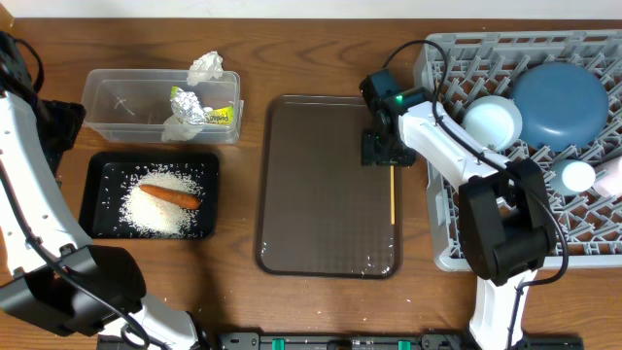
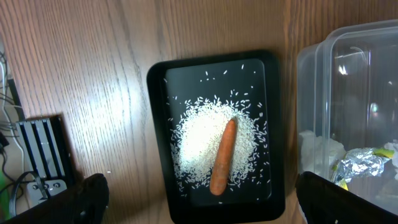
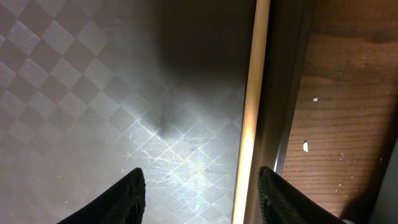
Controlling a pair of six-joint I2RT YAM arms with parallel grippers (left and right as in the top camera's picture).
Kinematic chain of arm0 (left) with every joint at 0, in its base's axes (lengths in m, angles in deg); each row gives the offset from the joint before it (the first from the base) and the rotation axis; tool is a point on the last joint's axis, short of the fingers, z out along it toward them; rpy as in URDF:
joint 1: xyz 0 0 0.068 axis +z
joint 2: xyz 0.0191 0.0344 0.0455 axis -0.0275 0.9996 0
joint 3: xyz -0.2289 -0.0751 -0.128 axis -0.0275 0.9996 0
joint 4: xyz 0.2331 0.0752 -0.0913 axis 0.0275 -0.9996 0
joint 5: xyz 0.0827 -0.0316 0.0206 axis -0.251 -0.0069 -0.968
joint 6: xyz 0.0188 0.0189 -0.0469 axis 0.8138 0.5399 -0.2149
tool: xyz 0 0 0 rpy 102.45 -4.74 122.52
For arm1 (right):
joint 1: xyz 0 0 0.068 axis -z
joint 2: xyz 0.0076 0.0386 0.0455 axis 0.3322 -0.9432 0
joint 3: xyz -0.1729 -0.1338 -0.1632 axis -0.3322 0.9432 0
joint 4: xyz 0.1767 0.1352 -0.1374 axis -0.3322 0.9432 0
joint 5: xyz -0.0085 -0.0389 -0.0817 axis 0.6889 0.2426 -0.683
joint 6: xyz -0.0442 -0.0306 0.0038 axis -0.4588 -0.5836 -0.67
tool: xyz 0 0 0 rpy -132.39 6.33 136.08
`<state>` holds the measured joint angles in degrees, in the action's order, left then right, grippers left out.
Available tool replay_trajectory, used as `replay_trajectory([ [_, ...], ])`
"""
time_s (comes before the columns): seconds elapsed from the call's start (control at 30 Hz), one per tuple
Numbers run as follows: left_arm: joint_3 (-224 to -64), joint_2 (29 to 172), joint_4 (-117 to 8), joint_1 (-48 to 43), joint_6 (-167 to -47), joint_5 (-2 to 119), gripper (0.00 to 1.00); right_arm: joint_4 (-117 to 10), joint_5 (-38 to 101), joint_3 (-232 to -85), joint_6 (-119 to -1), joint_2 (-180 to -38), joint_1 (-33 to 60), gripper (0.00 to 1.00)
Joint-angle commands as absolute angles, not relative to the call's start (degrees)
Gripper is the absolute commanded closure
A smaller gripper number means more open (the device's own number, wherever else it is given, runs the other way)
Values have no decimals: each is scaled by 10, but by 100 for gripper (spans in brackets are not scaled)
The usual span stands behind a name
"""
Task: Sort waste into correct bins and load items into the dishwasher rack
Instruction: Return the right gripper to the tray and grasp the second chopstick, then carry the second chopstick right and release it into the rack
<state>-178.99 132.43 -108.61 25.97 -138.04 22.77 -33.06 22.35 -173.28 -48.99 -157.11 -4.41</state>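
Observation:
An orange carrot [image 1: 170, 196] lies on loose white rice [image 1: 155, 212] in the black tray [image 1: 92, 194]. Crumpled tissues [image 1: 205, 66] and the silver foil wrapper [image 1: 199, 107] are in the clear tub [image 1: 97, 83]. One wooden chopstick [image 1: 392, 194] lies along the brown serving tray's [image 1: 321, 185] right edge. My right gripper [image 1: 387, 154] is open low over its far end; the chopstick [image 3: 252, 106] runs between the fingers [image 3: 202, 199], close to the right one. My left gripper [image 2: 199, 202] is open and empty above the black tray [image 2: 158, 124] and carrot [image 2: 222, 155].
The grey dishwasher rack [image 1: 447, 243] at the right holds the large blue plate [image 1: 559, 102], the small light blue bowl [image 1: 493, 122] and a white cup [image 1: 575, 175]. A few rice grains [image 3: 305, 146] lie on the wood beside the brown tray.

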Motion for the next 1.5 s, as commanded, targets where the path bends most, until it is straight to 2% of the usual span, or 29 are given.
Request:
replay_trajectory([
  [0.0, -1794, 1324, -1089, 262, -1384, 216, 2, -334, 213, -1723, -494, -1583, -46, 44],
  [0.4, -1794, 1324, -1089, 261, -1384, 216, 2, -362, 224, -1686, -494, -1583, -46, 48],
  [0.63, -1794, 1324, -1089, 261, -1383, 216, 2, -367, 224, -1684, -493, -1583, -47, 56],
  [0.77, -1794, 1324, -1089, 261, -1383, 216, 2, -389, 224, -1662, -491, -1583, -51, 70],
  [0.8, -1794, 1324, -1089, 261, -1383, 216, 2, -396, 224, -1654, -485, -1583, -54, 76],
  [0.87, -1794, 1324, -1089, 261, -1384, 216, 2, -412, 224, -1637, -469, -1583, -59, 94],
  [0.9, -1794, 1324, -1089, 261, -1384, 216, 2, -417, 225, -1633, -463, -1583, -62, 99],
  [1.2, -1794, 1324, -1089, 261, -1384, 216, 2, -393, 272, -1692, -478, -1555, -65, 99],
  [1.47, -1794, 1324, -1089, 261, -1384, 216, 2, -301, 273, -1813, -564, -1441, 16, 99],
])
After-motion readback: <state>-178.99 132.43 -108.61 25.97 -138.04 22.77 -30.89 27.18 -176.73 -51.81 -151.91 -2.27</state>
